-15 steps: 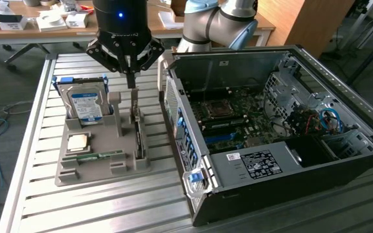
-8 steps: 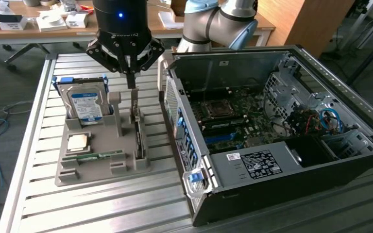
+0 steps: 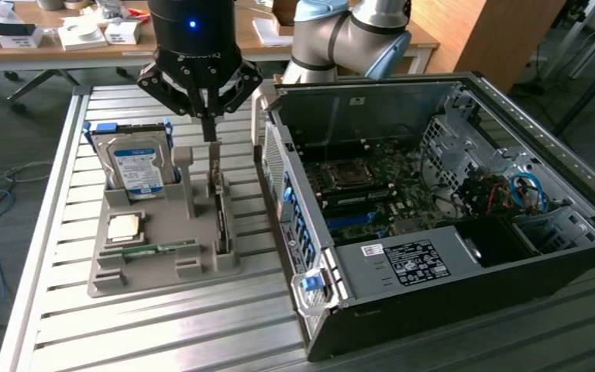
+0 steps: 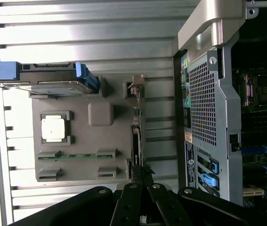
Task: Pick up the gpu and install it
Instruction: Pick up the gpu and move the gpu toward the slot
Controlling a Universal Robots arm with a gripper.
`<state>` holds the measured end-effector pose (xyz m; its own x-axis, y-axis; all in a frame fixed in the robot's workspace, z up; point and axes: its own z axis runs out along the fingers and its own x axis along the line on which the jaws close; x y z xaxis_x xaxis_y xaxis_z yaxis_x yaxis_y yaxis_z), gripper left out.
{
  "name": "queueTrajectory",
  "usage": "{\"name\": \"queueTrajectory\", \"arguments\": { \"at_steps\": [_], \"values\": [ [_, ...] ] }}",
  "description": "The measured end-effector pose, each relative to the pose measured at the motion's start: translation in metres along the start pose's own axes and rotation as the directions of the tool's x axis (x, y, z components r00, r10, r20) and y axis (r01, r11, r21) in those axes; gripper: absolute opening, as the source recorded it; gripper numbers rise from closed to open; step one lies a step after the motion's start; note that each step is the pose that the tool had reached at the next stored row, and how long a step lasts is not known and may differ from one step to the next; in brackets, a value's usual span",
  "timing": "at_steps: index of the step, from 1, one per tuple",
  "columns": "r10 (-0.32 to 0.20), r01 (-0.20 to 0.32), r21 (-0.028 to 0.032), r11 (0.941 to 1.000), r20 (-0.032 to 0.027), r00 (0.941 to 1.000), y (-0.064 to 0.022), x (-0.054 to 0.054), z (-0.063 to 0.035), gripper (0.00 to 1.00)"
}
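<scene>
The gripper [image 3: 211, 133] is hanging fingers-down over the side of the grey holder [image 3: 163, 273] that faces the open computer case [image 3: 545, 133]. Its jaws are drawn together with no gap showing. The tips are hanging a little above the gpu [image 3: 221, 213], not touching it.

The gpu is standing on its long edge in the slot along that side of the holder. Its pale bracket end is farther off and its dark board is under the gripper, running toward the holder's near corner. Farther across the holder, the hard drive [image 3: 134, 167] is standing upright at the far corner. The processor chip [image 3: 124, 226] and the green memory stick [image 3: 161, 249] are lying toward the opposite edge. The holder is resting on the slatted table [image 3: 173, 329], just beside the case.

The step in hand looks to be the pick-up. Doing it well probably means parting the jaws only enough to straddle the thin board. They should be centred over its top edge, with the pads square to its flat faces. A firm but modest squeeze suits a stiff card carrying small parts. Pulling straight along the slot should keep it from binding.
</scene>
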<state>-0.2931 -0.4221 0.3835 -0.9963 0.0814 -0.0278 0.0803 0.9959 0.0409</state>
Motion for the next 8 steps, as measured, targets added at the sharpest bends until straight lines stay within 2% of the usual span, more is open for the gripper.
{"name": "queueTrajectory", "arguments": {
  "at_steps": [3, 6, 7, 8],
  "values": [
    [0.0, 0.0, 0.0, 1.0, 0.0001, 1.0, 0.0, 0.0, 0.0, 0.17],
    [0.0, 0.0, 0.0, 1.0, 0.0, 1.0, 0.0, 0.0, 0.0, 0.35],
    [0.0, 0.0, 0.0001, 1.0, 0.0, 1.0, 0.0, 0.0, 0.0, 0.35],
    [0.0, 0.0, 0.0, 1.0, 0.0001, 1.0, 0.0, 0.0, 0.0, 0.41]
  ]
}}
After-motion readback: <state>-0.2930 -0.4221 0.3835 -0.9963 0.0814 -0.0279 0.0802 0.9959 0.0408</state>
